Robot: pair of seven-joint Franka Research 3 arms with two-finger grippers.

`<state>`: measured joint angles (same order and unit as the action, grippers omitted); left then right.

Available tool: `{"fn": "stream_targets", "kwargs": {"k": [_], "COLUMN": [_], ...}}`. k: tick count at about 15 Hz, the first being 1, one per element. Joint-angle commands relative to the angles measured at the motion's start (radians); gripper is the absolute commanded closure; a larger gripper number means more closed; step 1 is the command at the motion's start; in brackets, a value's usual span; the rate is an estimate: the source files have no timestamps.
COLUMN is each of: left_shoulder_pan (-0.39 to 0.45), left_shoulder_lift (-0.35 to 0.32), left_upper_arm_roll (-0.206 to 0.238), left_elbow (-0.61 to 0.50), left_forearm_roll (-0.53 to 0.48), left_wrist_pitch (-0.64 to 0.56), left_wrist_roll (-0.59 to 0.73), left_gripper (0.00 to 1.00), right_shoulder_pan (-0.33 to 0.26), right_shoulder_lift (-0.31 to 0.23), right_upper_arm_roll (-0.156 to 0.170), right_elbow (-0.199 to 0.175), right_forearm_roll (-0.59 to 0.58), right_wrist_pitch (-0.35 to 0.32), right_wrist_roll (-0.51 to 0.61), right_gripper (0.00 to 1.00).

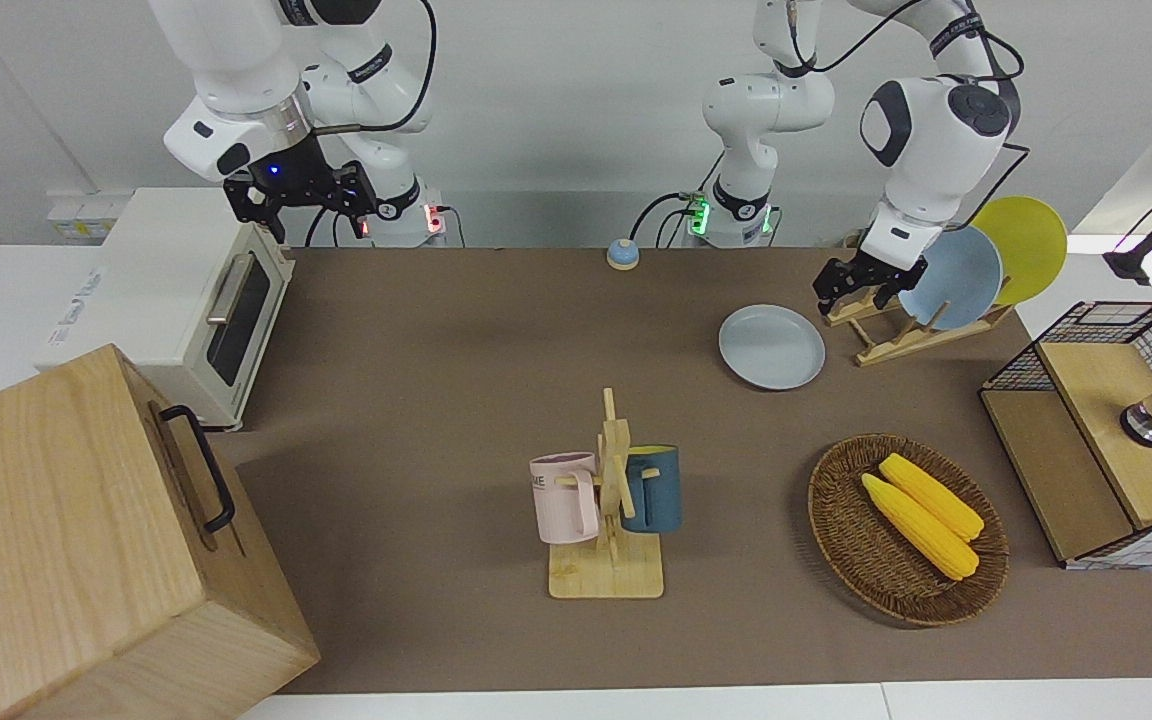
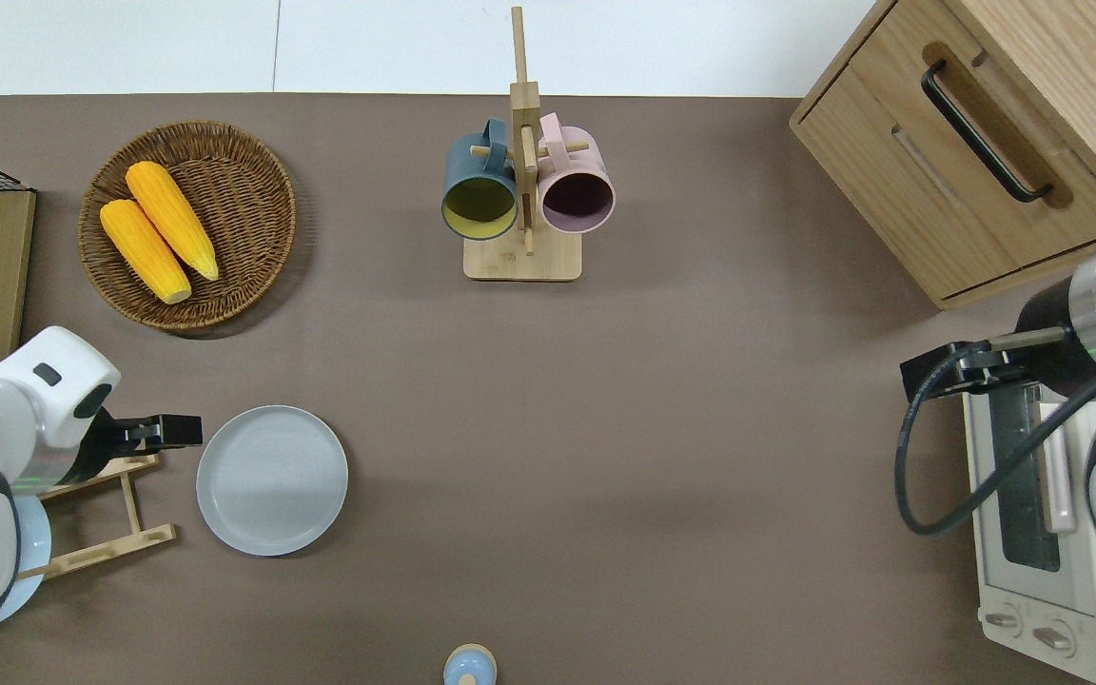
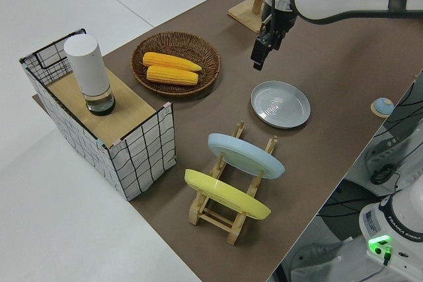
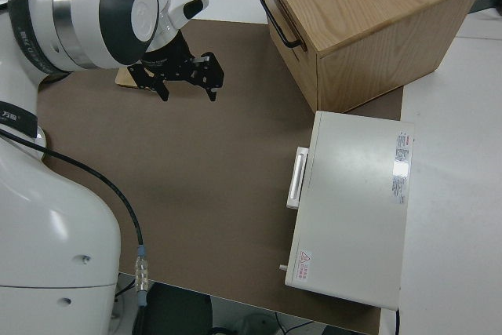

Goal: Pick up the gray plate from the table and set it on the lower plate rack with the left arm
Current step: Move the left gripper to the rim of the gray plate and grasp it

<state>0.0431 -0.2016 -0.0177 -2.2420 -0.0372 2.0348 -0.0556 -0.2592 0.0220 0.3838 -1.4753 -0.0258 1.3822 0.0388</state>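
Observation:
The gray plate lies flat on the brown mat, also shown in the overhead view and the left side view. The lower plate rack stands beside it toward the left arm's end of the table. It holds a light blue plate and a yellow plate upright. My left gripper hangs empty over the mat between the rack's end and the gray plate's rim. My right arm is parked, its gripper open.
A wicker basket with two corn cobs sits farther from the robots than the plate. A mug stand with two mugs is mid-table. A wire crate, a wooden cabinet, a toaster oven and a small blue bell ring the mat.

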Motion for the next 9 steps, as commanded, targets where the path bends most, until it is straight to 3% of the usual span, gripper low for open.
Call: {"fn": "stream_targets", "kwargs": {"k": [1, 4, 9], "left_shoulder_pan": [-0.012, -0.012, -0.005], "left_shoulder_lift": [-0.052, -0.044, -0.003], "left_upper_arm_roll": [0.008, 0.024, 0.058], "left_elbow": [-0.157, -0.251, -0.298], "left_forearm_roll": [0.0, 0.0, 0.0], "left_wrist_pitch": [0.122, 0.229, 0.282], "left_wrist_roll": [0.008, 0.005, 0.005], "left_gripper": [0.0, 0.0, 0.01], "right_shoulder_pan": [-0.023, -0.023, -0.023], "right_shoulder_lift": [-0.002, -0.002, -0.002], "right_upper_arm_roll": [0.021, 0.021, 0.021], "right_elbow": [0.007, 0.006, 0.007], "right_forearm_roll": [-0.006, -0.006, -0.006], "right_wrist_pitch": [-0.011, -0.011, -0.011], "right_wrist_roll": [0.012, 0.012, 0.012], "right_gripper": [0.017, 0.017, 0.017]}}
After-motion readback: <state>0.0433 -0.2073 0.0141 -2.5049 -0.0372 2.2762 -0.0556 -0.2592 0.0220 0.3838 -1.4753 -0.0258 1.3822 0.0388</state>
